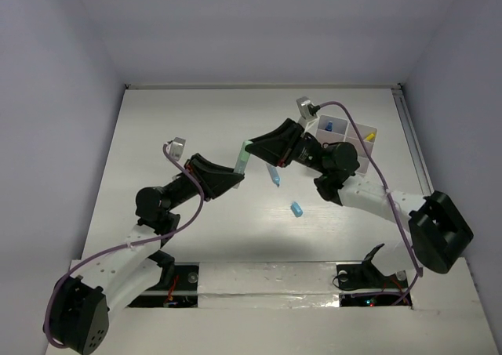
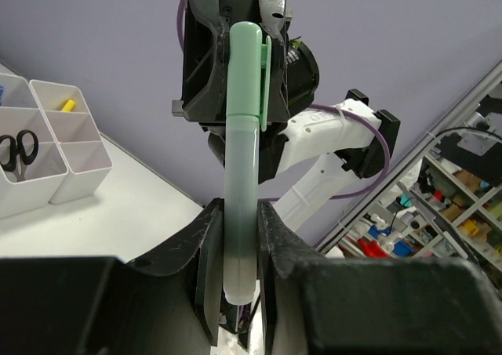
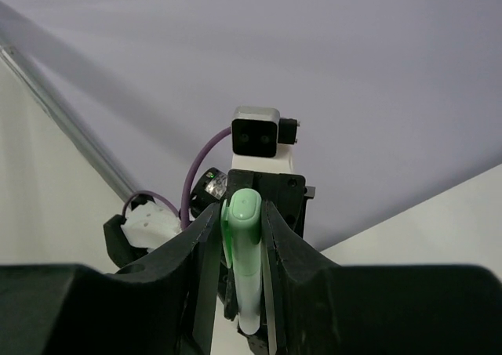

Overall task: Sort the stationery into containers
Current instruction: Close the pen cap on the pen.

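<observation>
A mint-green marker (image 1: 244,157) hangs above the table's middle, held between both grippers. My left gripper (image 1: 238,173) is shut on its pale barrel end, which shows between the jaws in the left wrist view (image 2: 241,175). My right gripper (image 1: 253,146) is shut around its green cap end (image 3: 241,214), with a finger close on each side. The white divided containers (image 1: 375,132) stand at the back right and hold a blue item (image 1: 330,125) and a yellow-tipped one (image 1: 370,137). Black-handled scissors (image 2: 17,147) lie in one compartment.
A teal-blue pen (image 1: 273,176) lies on the table just right of the grippers. A small blue piece (image 1: 296,208) lies nearer the front. The containers also show at the left of the left wrist view (image 2: 74,167). A rail runs along the table's right edge (image 1: 412,143).
</observation>
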Action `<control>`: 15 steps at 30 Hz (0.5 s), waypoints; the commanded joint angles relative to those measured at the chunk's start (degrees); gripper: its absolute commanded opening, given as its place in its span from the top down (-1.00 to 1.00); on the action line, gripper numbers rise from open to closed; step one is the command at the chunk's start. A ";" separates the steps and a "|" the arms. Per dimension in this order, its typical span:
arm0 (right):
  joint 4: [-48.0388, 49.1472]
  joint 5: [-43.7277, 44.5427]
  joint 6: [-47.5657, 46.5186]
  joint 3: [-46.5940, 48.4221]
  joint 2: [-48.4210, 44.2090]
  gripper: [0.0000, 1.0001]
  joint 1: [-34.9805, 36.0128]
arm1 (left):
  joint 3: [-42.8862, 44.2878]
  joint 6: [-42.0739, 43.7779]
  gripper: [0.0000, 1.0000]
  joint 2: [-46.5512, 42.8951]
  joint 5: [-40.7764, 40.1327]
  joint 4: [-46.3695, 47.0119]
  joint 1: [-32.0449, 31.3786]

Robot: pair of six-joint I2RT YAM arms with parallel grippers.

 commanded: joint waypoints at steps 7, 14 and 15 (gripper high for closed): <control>-15.48 -13.26 -7.76 1.45 -1.43 1.00 2.93 | 5.13 -0.31 1.00 0.41 -3.09 4.35 0.71; -25.13 -13.88 -10.83 2.24 -1.33 1.00 4.95 | 6.54 0.39 1.00 0.59 -3.00 4.26 0.71; -26.72 -13.44 -12.66 2.15 -1.51 1.00 4.96 | 6.72 0.48 1.00 0.68 -2.57 4.35 0.71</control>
